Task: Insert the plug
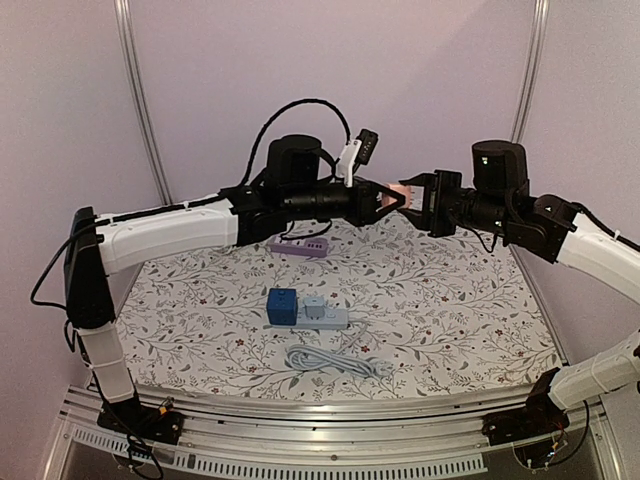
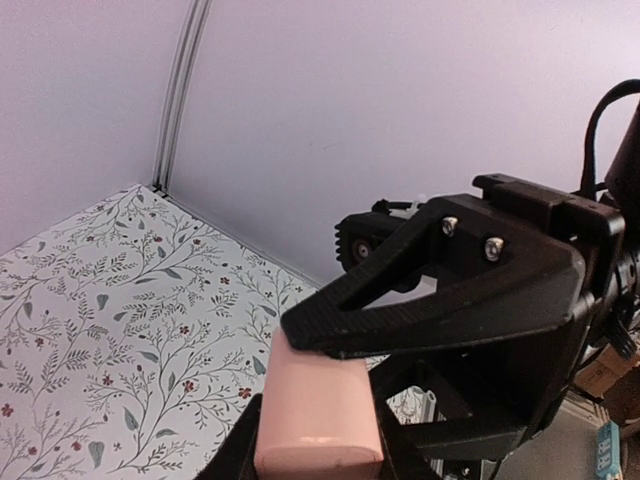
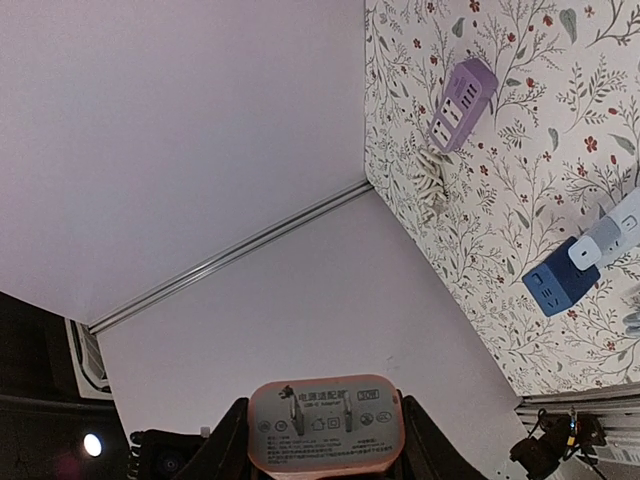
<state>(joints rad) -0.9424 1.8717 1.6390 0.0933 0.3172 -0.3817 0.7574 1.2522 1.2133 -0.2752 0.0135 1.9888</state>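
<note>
The left gripper [image 1: 390, 203] and right gripper [image 1: 412, 195] are both closed on the pink plug [image 1: 402, 188], held in mid-air well above the grey power strip [image 1: 335, 320], so insertion is judged not yet begun.

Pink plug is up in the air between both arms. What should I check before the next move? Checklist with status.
1. Right gripper shut on the pink plug: ok.
2. Left gripper shut on the same plug: ok.
3. Prongs aimed down at a strip: not ok, they face the right wrist camera.
4. Grey power strip lying flat on the table: ok.
5. Free socket on that strip: cannot tell.
</note>
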